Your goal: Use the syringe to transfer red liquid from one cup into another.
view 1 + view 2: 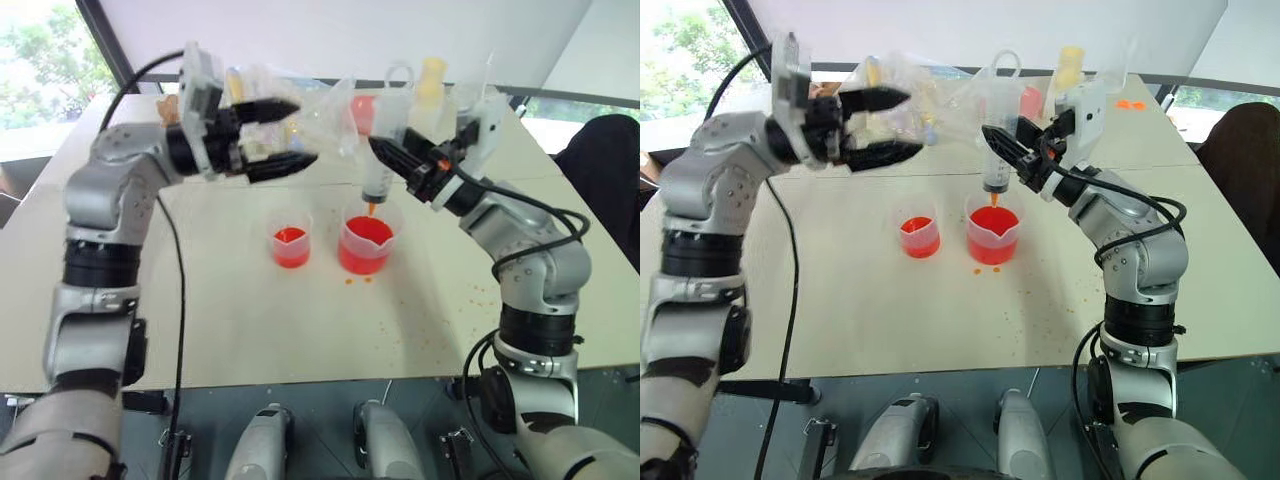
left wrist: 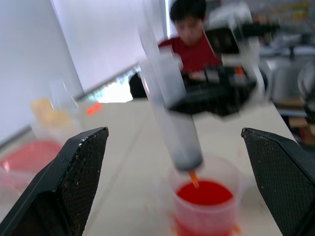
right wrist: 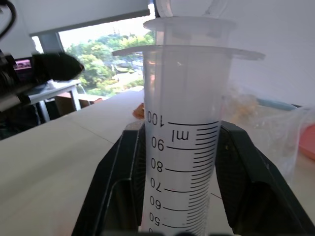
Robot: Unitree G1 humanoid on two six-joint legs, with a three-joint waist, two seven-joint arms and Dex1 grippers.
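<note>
The right gripper point(image 1: 1002, 143) clamps the syringe point(image 1: 996, 168) upright, tip just above the red liquid point(image 1: 993, 222) in the beaker point(image 1: 992, 238) mid-table. The small cup point(image 1: 919, 236) stands beside it. The left gripper point(image 1: 886, 125) hovers open.

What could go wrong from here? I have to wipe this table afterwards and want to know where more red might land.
1. The syringe, clamped in the right gripper, hangs tilted with its orange tip above the larger beaker; drops could miss the rim, as the red spots beside it suggest.
2. The open left gripper is raised near the syringe; a clumsy reach could knock it.
3. The smaller cup stands close beside the beaker, so a low pass might tip it.
</note>
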